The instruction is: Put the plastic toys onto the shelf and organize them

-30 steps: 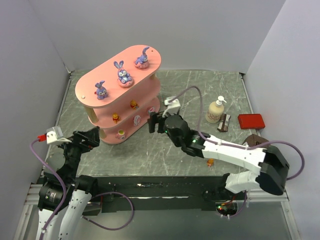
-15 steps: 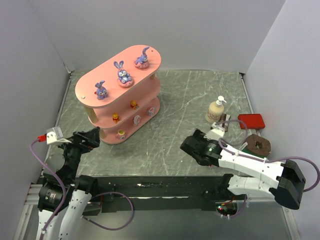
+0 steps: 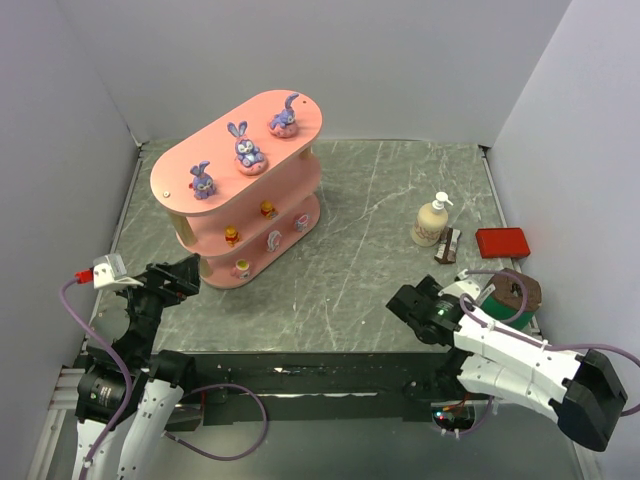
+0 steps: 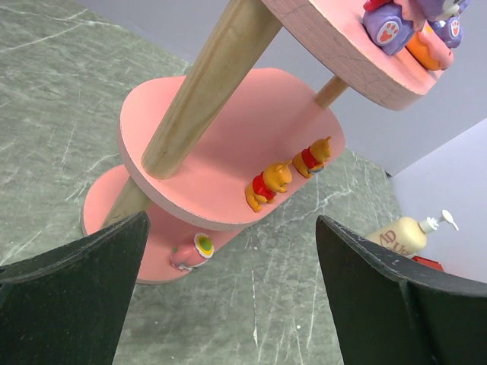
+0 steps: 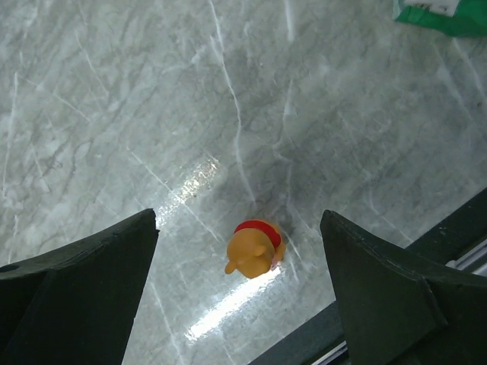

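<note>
The pink three-tier shelf [image 3: 178,170] stands at the back left. Three purple bunnies [image 3: 246,148] sit on its top board, two orange toys [image 3: 267,209] on the middle board, and egg-like toys [image 3: 241,266] on the bottom board. My right gripper [image 3: 405,303] is open near the table's front edge. In the right wrist view an orange toy with a red shirt [image 5: 255,247] lies on the table between the open fingers [image 5: 91,281], untouched. My left gripper [image 3: 175,275] is open and empty by the shelf's near end. Its wrist view shows the orange toys [image 4: 270,185] and an egg-like toy [image 4: 190,253].
A cream pump bottle [image 3: 432,220], a small brown packet [image 3: 447,245] and a flat red box [image 3: 501,241] stand at the right. A brown and green object [image 3: 515,290] lies beside my right arm. The dark front rail [image 5: 396,304] runs close in front of the orange toy.
My right arm has pulled back from the shelf to the front right of the table and now hangs over the orange toy. The left arm has not moved.
</note>
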Robot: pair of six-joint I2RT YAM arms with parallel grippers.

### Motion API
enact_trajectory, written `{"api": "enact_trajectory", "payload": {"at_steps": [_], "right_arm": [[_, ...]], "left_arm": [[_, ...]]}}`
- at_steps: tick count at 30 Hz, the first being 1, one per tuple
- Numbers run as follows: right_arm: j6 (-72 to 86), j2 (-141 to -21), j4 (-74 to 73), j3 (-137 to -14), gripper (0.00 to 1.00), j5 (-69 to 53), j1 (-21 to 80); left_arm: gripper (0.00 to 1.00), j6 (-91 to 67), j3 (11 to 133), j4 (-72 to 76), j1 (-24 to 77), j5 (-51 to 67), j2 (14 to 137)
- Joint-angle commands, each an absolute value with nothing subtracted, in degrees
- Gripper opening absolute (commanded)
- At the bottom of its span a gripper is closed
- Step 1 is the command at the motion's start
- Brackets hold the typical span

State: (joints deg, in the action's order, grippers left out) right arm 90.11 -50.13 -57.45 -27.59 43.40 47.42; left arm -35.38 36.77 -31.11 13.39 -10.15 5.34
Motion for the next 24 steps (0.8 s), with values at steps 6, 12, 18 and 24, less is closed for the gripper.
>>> {"api": "enact_trajectory", "payload": {"at_steps": [6, 12, 18, 24], "right_arm": [[87.19, -50.71, -48.61, -24.17, 0.92, 39.64, 46.06], [89.03, -50.54, -46.50, -21.63, 0.79, 37.97, 46.14], [88.77, -50.89, -44.65, -20.39, 0.68, 37.09, 46.14], [85.26, -53.52, -40.26, -20.74, 0.47, 36.91, 46.05]], "left_arm": [[0.96, -34.89, 37.79, -29.44, 13.01, -9.14, 5.19], [0.96, -34.72, 37.79, -29.36, 13.01, -8.97, 5.36], [0.96, -34.72, 37.79, -29.36, 13.01, -8.88, 5.80], [0.96, -34.80, 37.79, -29.36, 13.01, -9.14, 5.45]]}}
